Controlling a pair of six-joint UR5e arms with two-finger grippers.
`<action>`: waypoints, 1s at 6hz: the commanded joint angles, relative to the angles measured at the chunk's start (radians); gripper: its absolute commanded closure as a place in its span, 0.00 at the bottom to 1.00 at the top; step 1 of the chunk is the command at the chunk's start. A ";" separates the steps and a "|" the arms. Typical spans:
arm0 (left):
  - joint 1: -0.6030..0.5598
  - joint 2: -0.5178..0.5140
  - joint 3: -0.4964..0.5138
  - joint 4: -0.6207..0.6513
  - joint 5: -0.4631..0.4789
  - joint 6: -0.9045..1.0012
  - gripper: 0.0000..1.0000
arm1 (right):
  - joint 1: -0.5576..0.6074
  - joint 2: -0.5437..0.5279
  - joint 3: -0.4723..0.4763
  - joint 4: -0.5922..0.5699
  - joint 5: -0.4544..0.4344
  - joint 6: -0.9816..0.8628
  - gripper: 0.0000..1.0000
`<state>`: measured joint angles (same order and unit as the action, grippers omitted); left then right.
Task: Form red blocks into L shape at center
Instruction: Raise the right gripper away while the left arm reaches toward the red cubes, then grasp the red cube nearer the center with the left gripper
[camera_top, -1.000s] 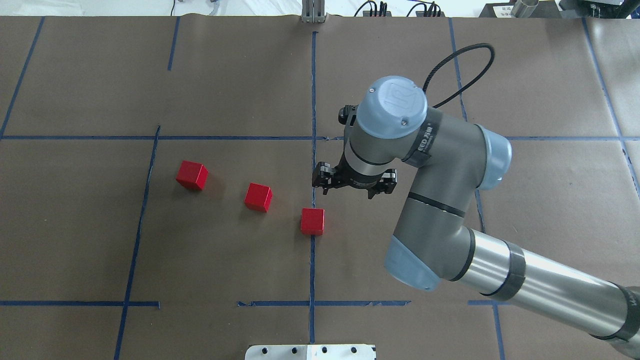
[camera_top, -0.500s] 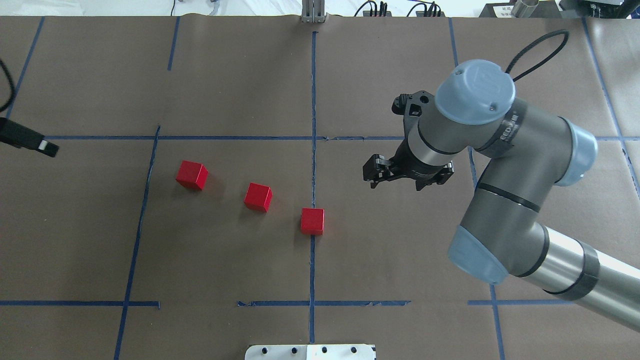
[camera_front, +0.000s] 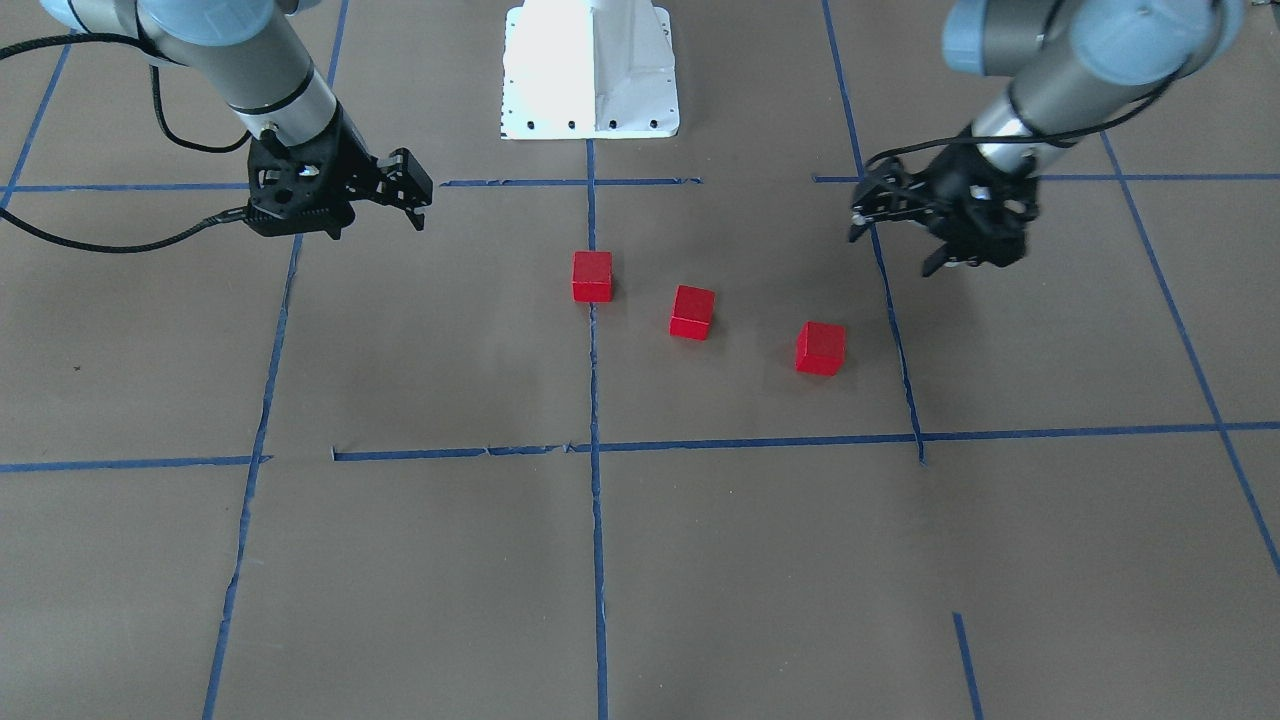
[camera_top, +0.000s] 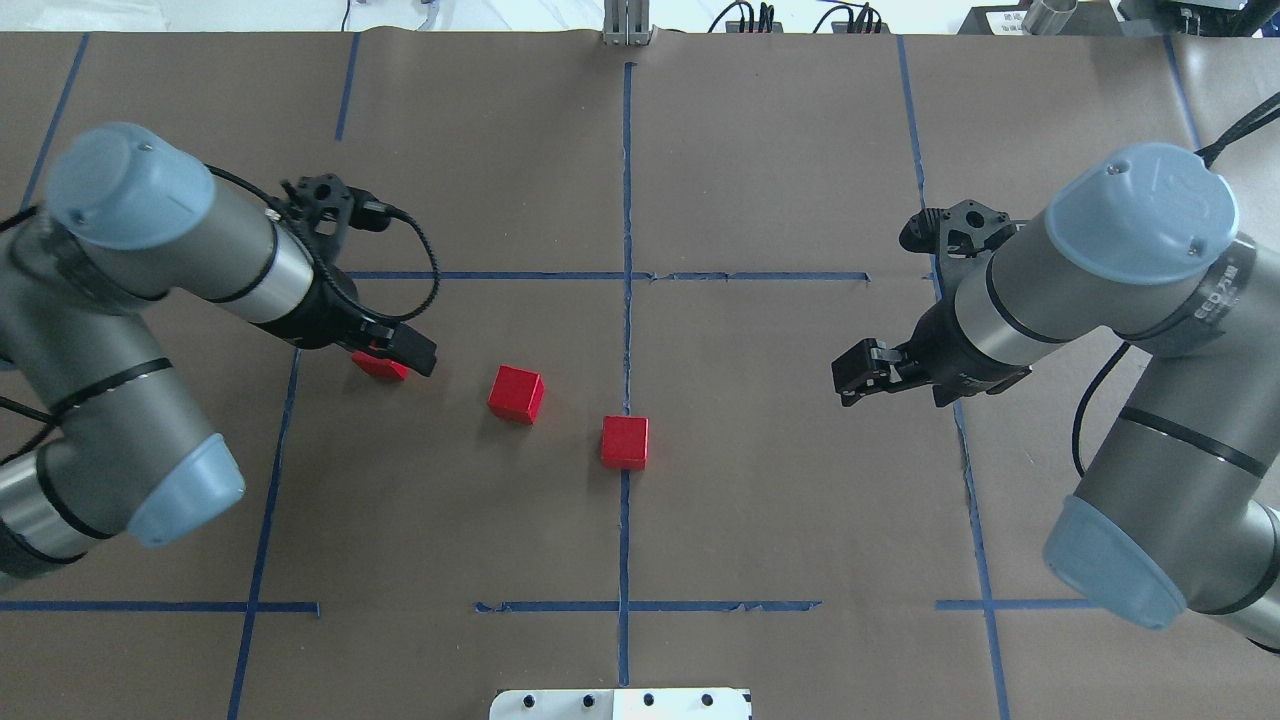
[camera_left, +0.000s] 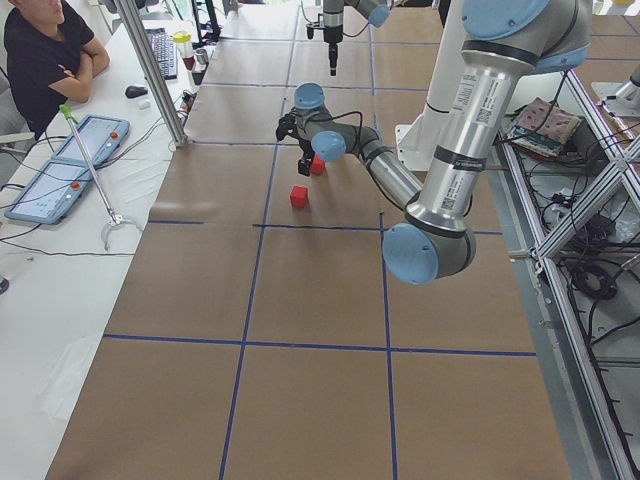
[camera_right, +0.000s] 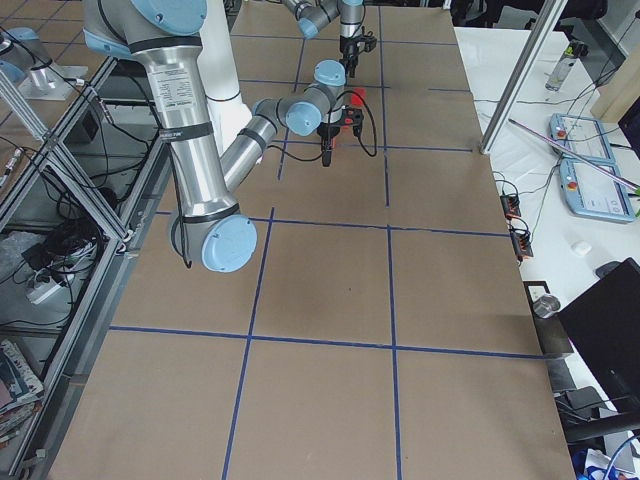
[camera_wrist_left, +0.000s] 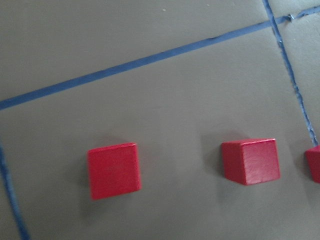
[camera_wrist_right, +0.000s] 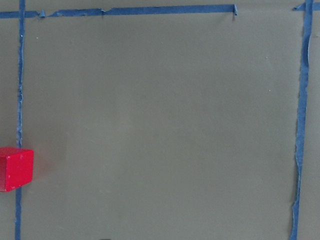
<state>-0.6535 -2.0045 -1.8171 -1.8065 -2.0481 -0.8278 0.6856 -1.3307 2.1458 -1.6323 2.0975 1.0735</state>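
Observation:
Three red blocks lie in a slanted row on the brown paper: one (camera_top: 378, 368) at the left, one (camera_top: 516, 394) in the middle, one (camera_top: 625, 443) on the blue centre tape line (camera_top: 626, 330). My left gripper (camera_top: 392, 350) hangs above the leftmost block and partly hides it; it is open and holds nothing. The left wrist view looks down on that block (camera_wrist_left: 114, 170) and the middle one (camera_wrist_left: 250, 161). My right gripper (camera_top: 893, 398) hovers open and empty well to the right of the row. The front view shows the row (camera_front: 693, 312) between both grippers.
The white robot base plate (camera_top: 620, 703) sits at the near table edge. Blue tape lines divide the paper into squares. A person (camera_left: 45, 50) sits at a side table with tablets beyond the far edge.
My right arm has pulled away to the right from beside the centre line. My left arm has come in from the left to over the leftmost block. The blocks have not moved.

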 joint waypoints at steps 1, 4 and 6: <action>0.095 -0.071 0.080 -0.001 0.115 -0.121 0.00 | 0.005 -0.054 0.035 0.000 -0.002 -0.001 0.00; 0.124 -0.152 0.171 -0.001 0.183 -0.180 0.00 | -0.008 -0.042 0.029 0.005 -0.014 0.003 0.00; 0.138 -0.172 0.217 -0.004 0.222 -0.189 0.00 | -0.008 -0.044 0.029 0.005 -0.014 0.002 0.00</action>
<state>-0.5232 -2.1643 -1.6213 -1.8095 -1.8523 -1.0141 0.6786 -1.3748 2.1755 -1.6276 2.0833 1.0755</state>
